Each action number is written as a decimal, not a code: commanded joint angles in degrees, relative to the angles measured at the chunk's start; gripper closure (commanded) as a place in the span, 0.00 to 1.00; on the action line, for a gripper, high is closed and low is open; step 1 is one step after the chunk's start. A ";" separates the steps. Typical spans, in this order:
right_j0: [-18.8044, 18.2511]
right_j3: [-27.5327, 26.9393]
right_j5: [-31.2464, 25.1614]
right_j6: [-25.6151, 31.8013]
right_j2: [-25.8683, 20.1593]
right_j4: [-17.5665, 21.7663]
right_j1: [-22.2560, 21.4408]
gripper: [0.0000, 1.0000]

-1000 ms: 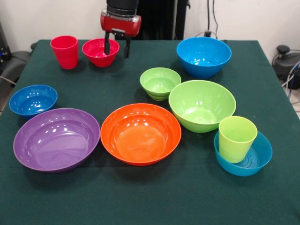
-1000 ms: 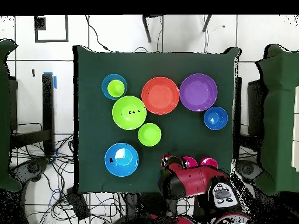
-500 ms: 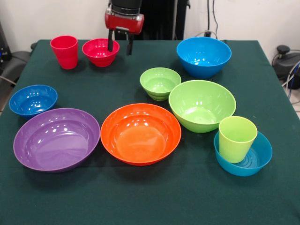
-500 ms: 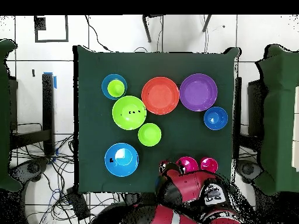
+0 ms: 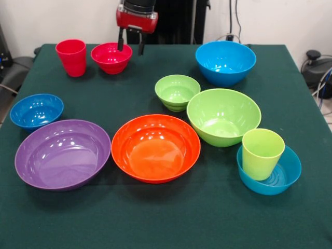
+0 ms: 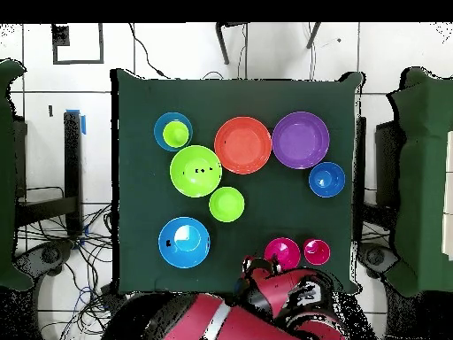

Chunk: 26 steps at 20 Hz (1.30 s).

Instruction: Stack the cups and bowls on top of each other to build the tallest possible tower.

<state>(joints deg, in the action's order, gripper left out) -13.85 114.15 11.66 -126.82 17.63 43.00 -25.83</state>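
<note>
Open green cloth lies along the table's (image 5: 171, 218) near edge. At the far edge the small red bowl (image 5: 111, 57) sits beside the red tumbler (image 5: 71, 57). The lime-green tumbler (image 5: 262, 153) stands inside the teal-blue bowl (image 5: 282, 179). The gripper (image 5: 130, 45) has moved level since a second ago, its fingers apart and empty above the red bowl's rim.

dark green surface (image 5: 155, 218). big purple bowl (image 5: 63, 154) lower left, orange bowl (image 5: 155, 148) center, just beside it. large lime bowl (image 5: 223, 116) right of center, small ribbed lime bowl (image 5: 177, 92) touching it. cables on floor (image 6: 53, 239).
</note>
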 commanded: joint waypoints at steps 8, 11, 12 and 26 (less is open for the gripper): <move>2.60 -4.92 11.73 -2.35 -0.17 -1.50 7.58 0.00; 2.89 -5.73 13.00 -1.62 0.63 -1.56 8.19 0.00; 3.04 -5.98 13.18 -1.37 0.95 -1.51 8.24 0.00; 3.14 -7.37 14.96 -1.86 0.94 -0.45 9.12 0.00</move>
<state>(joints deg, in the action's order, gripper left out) -10.44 114.03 23.02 -126.82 23.78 42.94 -18.32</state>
